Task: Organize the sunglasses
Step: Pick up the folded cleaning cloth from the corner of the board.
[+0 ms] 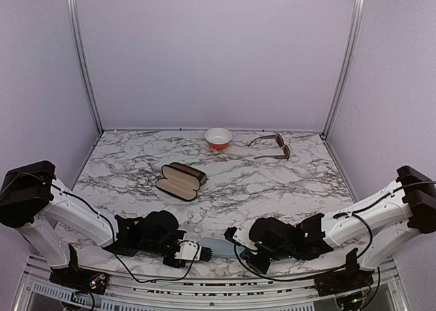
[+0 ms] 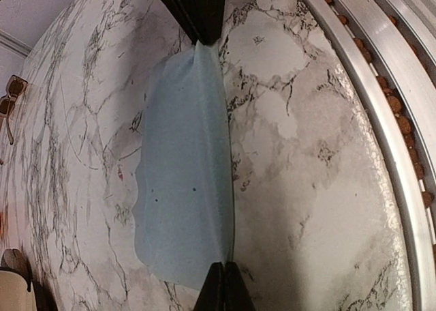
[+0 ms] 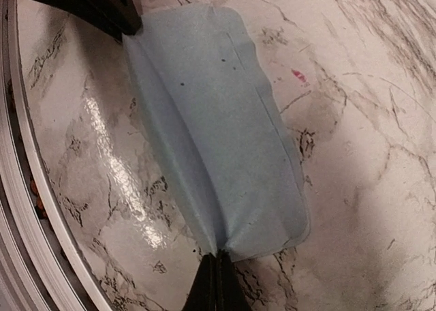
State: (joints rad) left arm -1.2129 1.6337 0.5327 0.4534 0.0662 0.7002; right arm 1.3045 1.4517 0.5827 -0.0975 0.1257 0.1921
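Sunglasses (image 1: 271, 147): one brown pair in view, at the far right of the table (image 1: 293, 188), arms unfolded, well apart from both arms. No second pair shows in any view.

Left gripper (image 2: 223, 284): fingers pressed together on one end of a pale blue cloth (image 2: 184, 174). Right gripper (image 3: 216, 278): likewise nipped tight on the opposite end. Both sit low at the near edge of the table, facing each other, with the cloth strung between them. A raised crease runs from one pinch to the other; the rest of the cloth falls away to one side toward the marble. Cannot tell whether that flap rests on the surface or hangs just above it.

Further out: an open case (image 1: 180, 181) with a pale lining lies mid-table, left of centre. A white and orange bowl (image 1: 218, 138) stands at the far edge, just left of the sunglasses.

Step in hand, by my reading: handling the cloth, either folding it along that crease or carrying it off. The sunglasses look untouched.

Next move calls for both arms travelling together so the cloth neither tears free nor sags, then a clean release. After that comes a long reach to the far right, and the arms of the pair likely need folding before it fits the case.
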